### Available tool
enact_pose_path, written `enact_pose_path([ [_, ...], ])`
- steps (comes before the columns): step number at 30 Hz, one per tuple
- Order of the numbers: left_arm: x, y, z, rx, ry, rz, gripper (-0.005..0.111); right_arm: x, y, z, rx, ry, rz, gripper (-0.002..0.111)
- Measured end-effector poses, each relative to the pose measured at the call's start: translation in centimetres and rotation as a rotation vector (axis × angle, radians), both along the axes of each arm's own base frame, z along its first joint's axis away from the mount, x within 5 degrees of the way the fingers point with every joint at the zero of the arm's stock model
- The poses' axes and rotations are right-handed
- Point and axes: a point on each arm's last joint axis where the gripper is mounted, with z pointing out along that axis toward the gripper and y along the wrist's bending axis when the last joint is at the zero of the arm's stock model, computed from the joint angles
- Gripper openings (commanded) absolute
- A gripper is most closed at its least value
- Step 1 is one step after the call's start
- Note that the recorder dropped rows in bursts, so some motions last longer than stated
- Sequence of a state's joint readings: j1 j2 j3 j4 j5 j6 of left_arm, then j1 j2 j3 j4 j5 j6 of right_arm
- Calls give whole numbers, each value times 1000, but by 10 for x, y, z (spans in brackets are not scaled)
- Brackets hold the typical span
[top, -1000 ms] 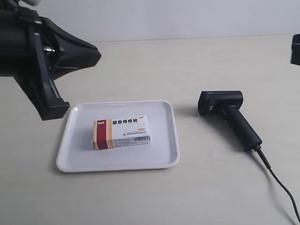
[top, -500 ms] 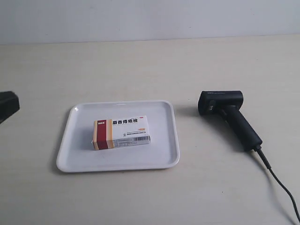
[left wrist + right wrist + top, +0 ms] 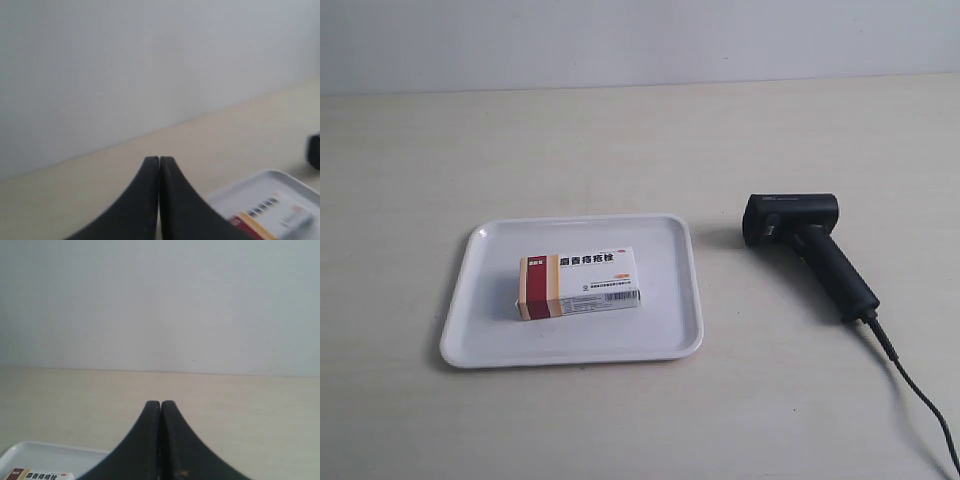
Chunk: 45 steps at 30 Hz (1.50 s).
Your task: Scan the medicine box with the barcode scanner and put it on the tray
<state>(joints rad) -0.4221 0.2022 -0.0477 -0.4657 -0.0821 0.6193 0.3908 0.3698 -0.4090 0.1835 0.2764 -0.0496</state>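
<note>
Both sets of jaws are pressed fully together and hold nothing: the left gripper (image 3: pixel 159 159) and the right gripper (image 3: pixel 160 402) each show two black fingers meeting tip to tip above the table (image 3: pixel 620 140). Neither arm shows in the exterior view. The medicine box (image 3: pixel 579 282) lies flat in the tray (image 3: pixel 670 335). The barcode scanner (image 3: pixel 807 245) lies on the table near the tray, its cable (image 3: pixel 915 395) running off toward a table corner.

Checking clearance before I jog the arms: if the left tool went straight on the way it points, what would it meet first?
The left tool, shut, points over bare table toward the pale wall. The tray and box lie off to one side. The way looks free up to the wall, though depth is unclear.
</note>
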Motion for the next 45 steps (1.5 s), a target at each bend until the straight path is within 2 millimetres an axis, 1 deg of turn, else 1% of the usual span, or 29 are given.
enact_pose_path([
  [2,-2,9,-6,-23,-27,106,3,0,0,0,0,0,0,0],
  [5,-6,21,-5,-46,-88,262,3,0,0,0,0,0,0,0],
  [9,-10,28,-4,-59,-118,376,3,0,0,0,0,0,0,0],
  [12,-12,27,-7,-16,-104,371,3,0,0,0,0,0,0,0],
  [14,-12,25,-11,0,-55,357,3,0,0,0,0,0,0,0],
  [19,-12,26,-23,-52,91,362,3,0,0,0,0,0,0,0],
  [26,-13,26,-30,-60,172,371,3,0,0,0,0,0,0,0],
  [43,-13,26,-32,-61,186,372,3,0,0,0,0,0,0,0],
  [45,-13,26,-32,-61,186,372,3,0,0,0,-35,-15,2,0],
])
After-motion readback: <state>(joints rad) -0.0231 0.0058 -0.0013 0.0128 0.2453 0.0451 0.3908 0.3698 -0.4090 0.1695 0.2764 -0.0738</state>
